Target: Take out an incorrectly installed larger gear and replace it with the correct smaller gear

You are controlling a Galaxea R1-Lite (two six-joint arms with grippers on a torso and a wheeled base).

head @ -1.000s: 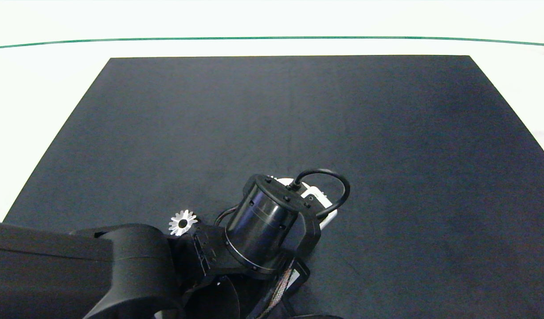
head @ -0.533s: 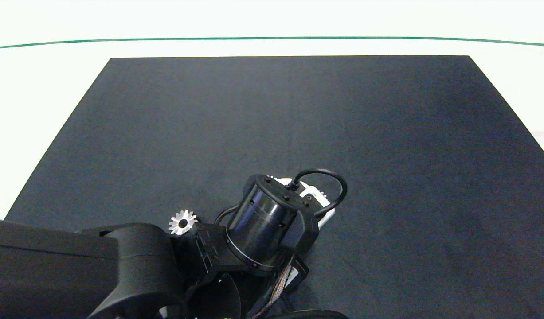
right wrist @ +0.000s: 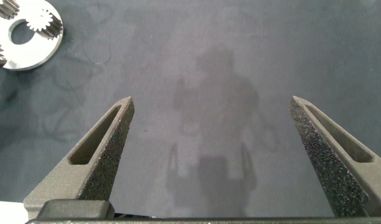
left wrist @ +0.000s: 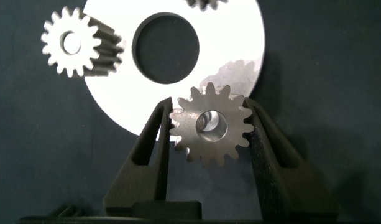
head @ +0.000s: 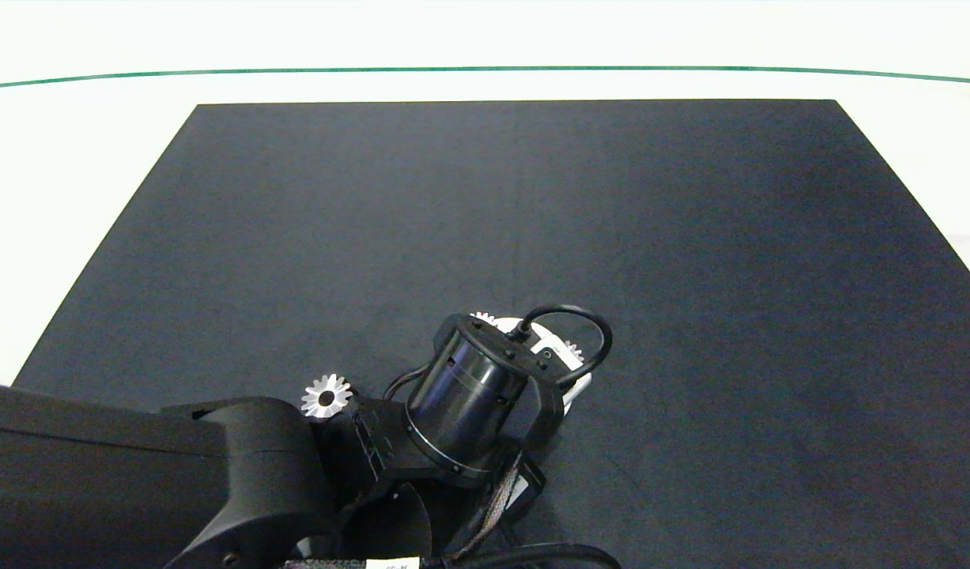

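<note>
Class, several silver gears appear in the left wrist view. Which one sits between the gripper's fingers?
The smaller gear at the white disc's edge, flanked by the left gripper's fingers. The other full gear sits apart at the disc's far side.

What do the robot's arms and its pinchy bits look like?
The left arm is fat, black and shiny, with a round barrel-shaped wrist and a looping black cable on top. A braided cable hangs below. Each tool, left and right, has two dark grey wedge-shaped fingers with rough, grainy pads and slot-shaped holes.

Right tool (right wrist: 221, 155) gapes wide above the dark mat (right wrist: 227, 56).
</note>
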